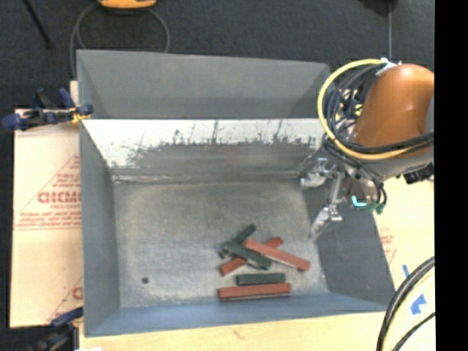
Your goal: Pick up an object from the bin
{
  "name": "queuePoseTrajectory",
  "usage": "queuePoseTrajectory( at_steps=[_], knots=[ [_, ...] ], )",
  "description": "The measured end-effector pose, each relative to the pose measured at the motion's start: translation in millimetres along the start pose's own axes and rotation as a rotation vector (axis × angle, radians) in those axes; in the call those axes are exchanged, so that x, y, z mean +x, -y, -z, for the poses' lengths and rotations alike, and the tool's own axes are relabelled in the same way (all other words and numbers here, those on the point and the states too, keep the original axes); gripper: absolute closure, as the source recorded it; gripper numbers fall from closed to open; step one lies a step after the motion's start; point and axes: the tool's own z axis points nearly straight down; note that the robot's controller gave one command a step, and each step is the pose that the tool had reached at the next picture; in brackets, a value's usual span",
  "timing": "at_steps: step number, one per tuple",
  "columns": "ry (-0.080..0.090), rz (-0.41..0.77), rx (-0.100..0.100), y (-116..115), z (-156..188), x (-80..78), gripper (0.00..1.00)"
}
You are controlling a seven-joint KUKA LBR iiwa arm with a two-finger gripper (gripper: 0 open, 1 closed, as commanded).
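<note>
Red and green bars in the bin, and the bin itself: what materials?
Red bars: flat, matte, evenly coloured; probably plastic or painted wood, can't tell which. Green bars: same look. Bin: grey sheet metal, dull, scratched along the far wall.

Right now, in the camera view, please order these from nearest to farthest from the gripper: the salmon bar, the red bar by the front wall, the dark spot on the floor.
1. Salmon bar: atop the pile, just below and left of the gripper.
2. Red bar: along the front wall, beneath the pile.
3. Dark spot: alone, far left.
</note>
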Motion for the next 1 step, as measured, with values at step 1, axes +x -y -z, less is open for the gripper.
queuePoseTrajectory(
  at_steps=[1],
  knots=[
    [0.007,0.002,0.001,-0.3,3.9,-1.6,0.0]
  ],
)
